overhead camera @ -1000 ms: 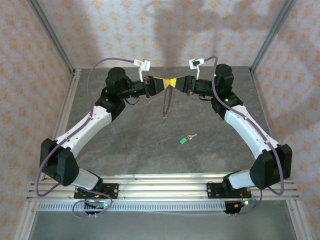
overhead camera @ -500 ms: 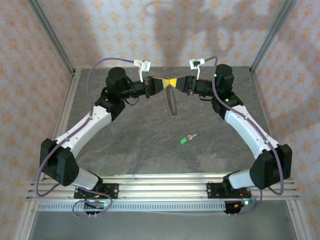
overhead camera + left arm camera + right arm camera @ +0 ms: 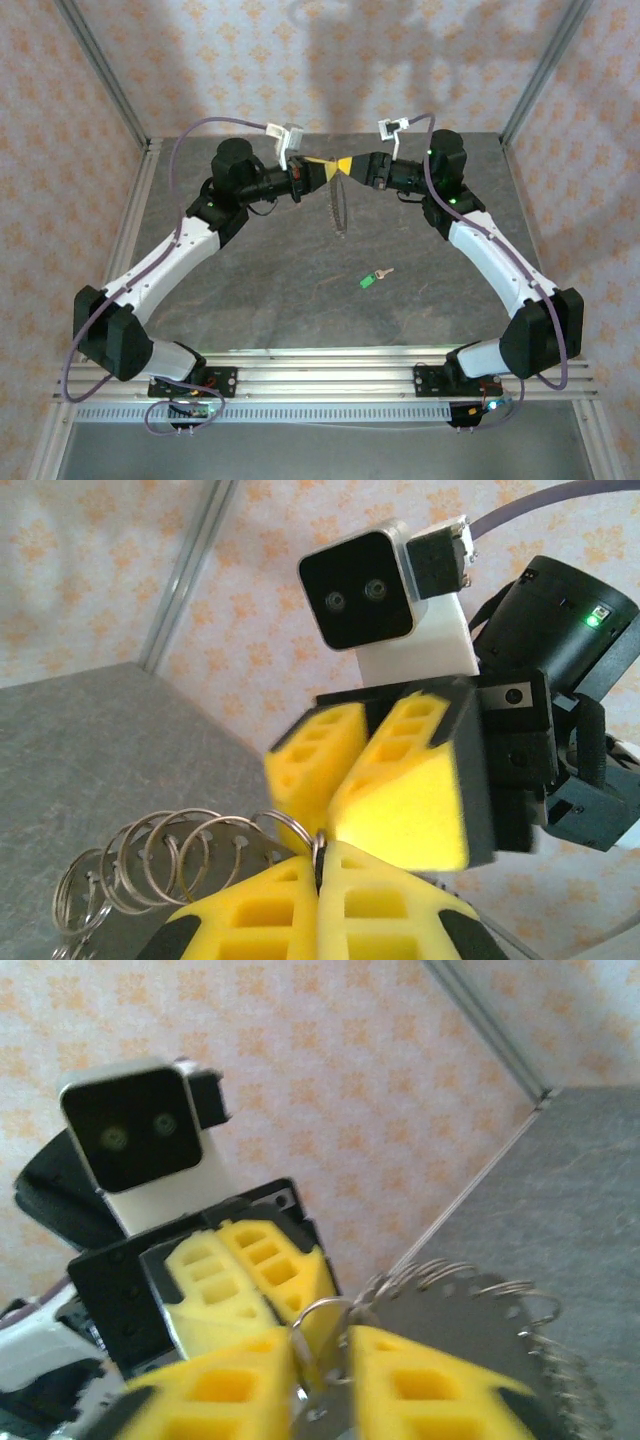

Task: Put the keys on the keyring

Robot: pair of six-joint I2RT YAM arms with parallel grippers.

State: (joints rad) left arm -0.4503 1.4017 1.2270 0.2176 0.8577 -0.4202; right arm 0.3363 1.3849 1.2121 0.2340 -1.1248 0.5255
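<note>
Above the far middle of the table, my left gripper (image 3: 325, 168) and right gripper (image 3: 346, 163) meet tip to tip. The right one is opening and the left one is shut on the top of the keyring (image 3: 339, 208), which hangs edge-on below them. In the left wrist view the left gripper (image 3: 322, 850) pinches a thin wire loop of the keyring (image 3: 150, 865), a grey toothed rim carrying several small wire loops. In the right wrist view the right gripper (image 3: 320, 1360) has the keyring (image 3: 480, 1315) between its yellow pads. The green-headed key (image 3: 369, 280) lies flat on the table, nearer the arm bases.
The grey stone-patterned tabletop (image 3: 270, 290) is walled by patterned panels with aluminium posts (image 3: 100, 70) at the back corners. A metal rail (image 3: 320, 365) runs along the near edge by the arm bases.
The left arm has shifted a little to the left and its wrist has tilted. The hanging keyring has swung from pointing lower-right to almost straight down. The key has not moved.
</note>
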